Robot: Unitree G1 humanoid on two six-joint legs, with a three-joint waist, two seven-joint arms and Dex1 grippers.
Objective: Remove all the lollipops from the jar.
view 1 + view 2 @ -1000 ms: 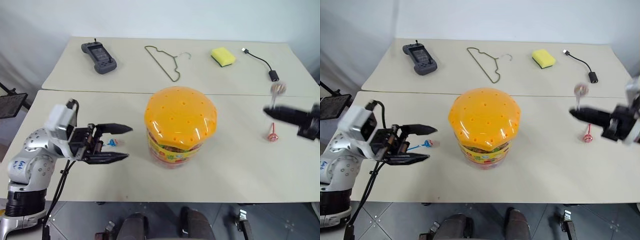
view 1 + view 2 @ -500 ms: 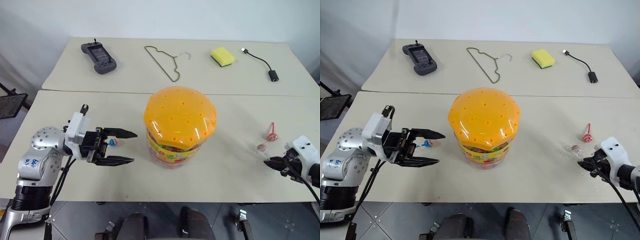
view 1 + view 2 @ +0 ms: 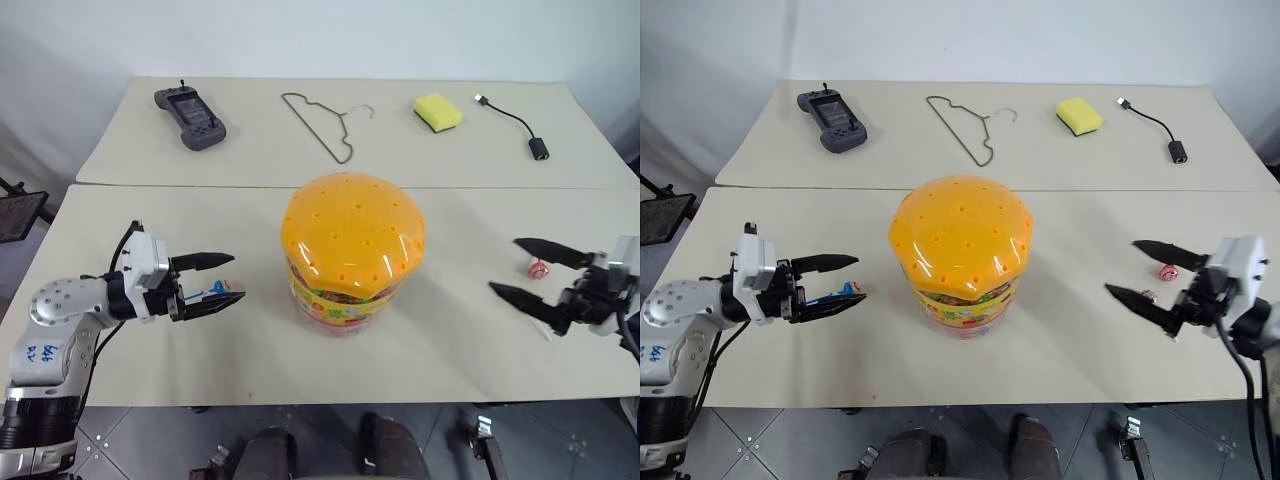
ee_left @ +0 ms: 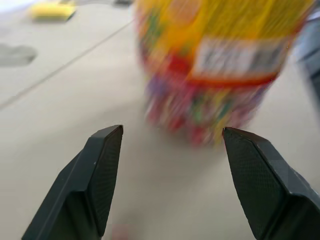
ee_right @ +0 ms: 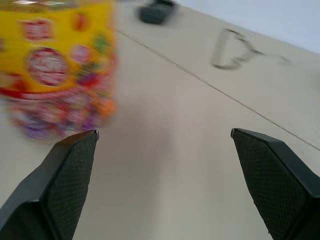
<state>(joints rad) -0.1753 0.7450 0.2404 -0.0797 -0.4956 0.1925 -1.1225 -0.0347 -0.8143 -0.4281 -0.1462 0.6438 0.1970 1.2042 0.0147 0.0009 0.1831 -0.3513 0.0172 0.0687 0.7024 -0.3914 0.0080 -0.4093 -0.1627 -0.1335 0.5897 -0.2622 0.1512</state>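
Jar at table centre, lid on; both grippers empty and level beside it.
Left gripper and right gripper: fingers spread. Blue-stick lollipop lies under the left fingers; red lollipop lies by the right.

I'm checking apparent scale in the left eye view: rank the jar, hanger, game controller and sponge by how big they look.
1. Jar
2. Hanger
3. Game controller
4. Sponge

The jar sits nearer the camera, which enlarges it.
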